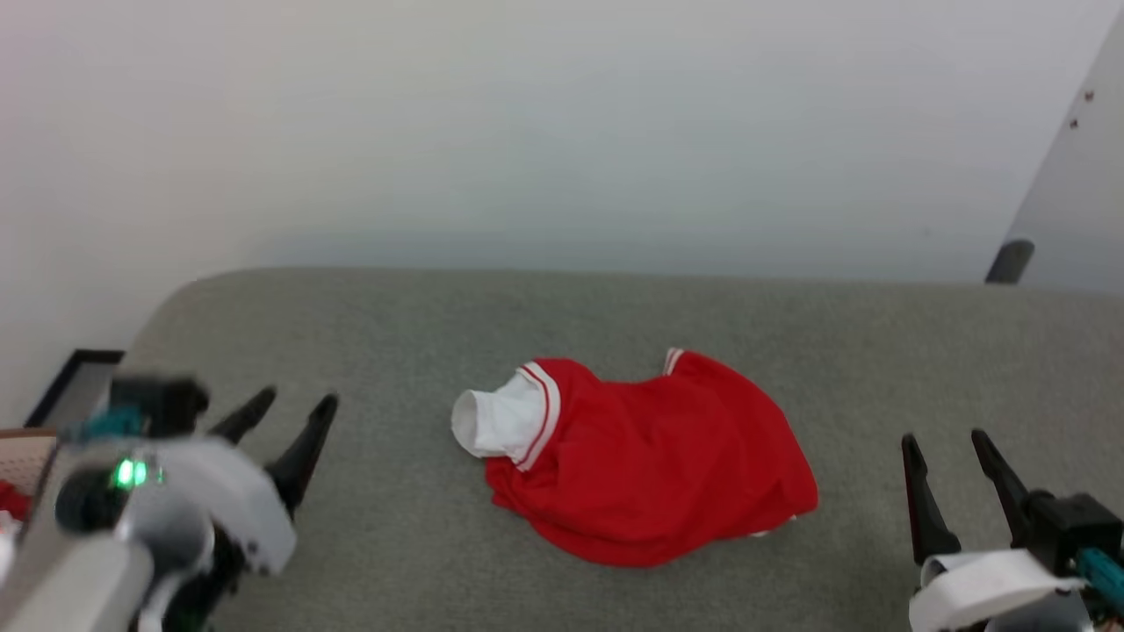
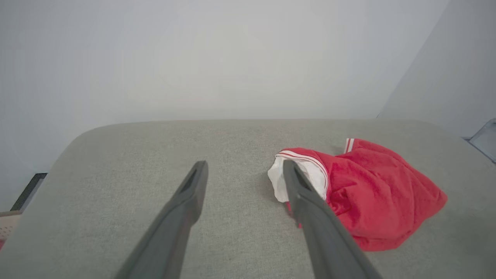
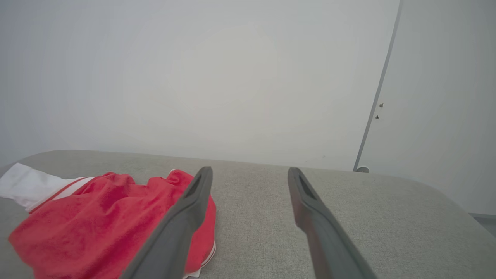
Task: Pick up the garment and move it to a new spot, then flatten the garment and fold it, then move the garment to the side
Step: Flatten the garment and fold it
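Note:
The garment (image 1: 645, 461) lies crumpled in a heap on the grey padded surface (image 1: 562, 325): red cloth with a white sleeve sticking out at its left and striped trim showing. My left gripper (image 1: 294, 408) hovers open at the lower left, well left of the heap. In the left wrist view the garment (image 2: 372, 193) lies right of that gripper (image 2: 244, 166), whose right finger overlaps the white sleeve in the picture. My right gripper (image 1: 944, 443) stands open at the lower right, apart from the cloth. In the right wrist view the garment (image 3: 97, 221) lies left of the gripper (image 3: 250, 172).
A pale wall rises behind the padded surface, whose far edge is rounded at the corners. A dark-framed object (image 1: 75, 386) sits off the left edge. A grey panel with a dark foot (image 1: 1010, 261) stands at the far right.

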Robot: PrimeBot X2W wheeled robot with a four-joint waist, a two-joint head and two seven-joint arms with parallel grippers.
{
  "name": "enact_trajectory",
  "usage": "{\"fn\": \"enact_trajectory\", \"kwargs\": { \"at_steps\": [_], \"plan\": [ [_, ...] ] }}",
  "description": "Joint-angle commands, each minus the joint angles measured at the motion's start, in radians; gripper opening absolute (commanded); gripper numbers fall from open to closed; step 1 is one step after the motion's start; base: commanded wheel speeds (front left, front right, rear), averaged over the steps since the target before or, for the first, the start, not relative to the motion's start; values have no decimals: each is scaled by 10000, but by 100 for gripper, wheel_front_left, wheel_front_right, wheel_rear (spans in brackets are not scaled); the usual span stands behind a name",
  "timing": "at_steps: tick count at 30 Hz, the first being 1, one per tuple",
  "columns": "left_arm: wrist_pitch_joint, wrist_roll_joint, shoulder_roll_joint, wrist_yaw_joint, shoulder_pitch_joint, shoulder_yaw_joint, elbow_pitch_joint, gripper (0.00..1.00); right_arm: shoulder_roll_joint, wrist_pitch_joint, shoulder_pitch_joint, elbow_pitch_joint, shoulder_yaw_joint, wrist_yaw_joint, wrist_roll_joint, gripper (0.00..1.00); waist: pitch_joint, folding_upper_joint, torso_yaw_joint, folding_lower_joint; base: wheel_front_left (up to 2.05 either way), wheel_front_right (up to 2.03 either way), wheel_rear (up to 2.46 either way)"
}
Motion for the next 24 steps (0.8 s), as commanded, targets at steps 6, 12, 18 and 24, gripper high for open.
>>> {"fn": "enact_trajectory", "kwargs": {
  "at_steps": [6,12,18,24],
  "plan": [
    [2295,-728,-25,-93,-1872,-320,173,100,-101,-52,-590,-40,237,4,49,100,1169,0,-763,0,0,0,0],
    [4576,-1231,-222,363,-3434,-698,697,100,-65,-214,-1149,44,390,4,101,100,2194,0,-1299,0,0,0,0],
    [6276,-1376,-352,1111,-4331,-1069,1151,100,-27,-411,-1543,238,433,3,134,100,2903,0,-1695,0,0,0,0],
    [7228,-1297,-454,1635,-4702,-1423,1522,100,65,-554,-1798,346,493,3,116,100,3363,0,-1915,0,0,0,0]
  ]
}}
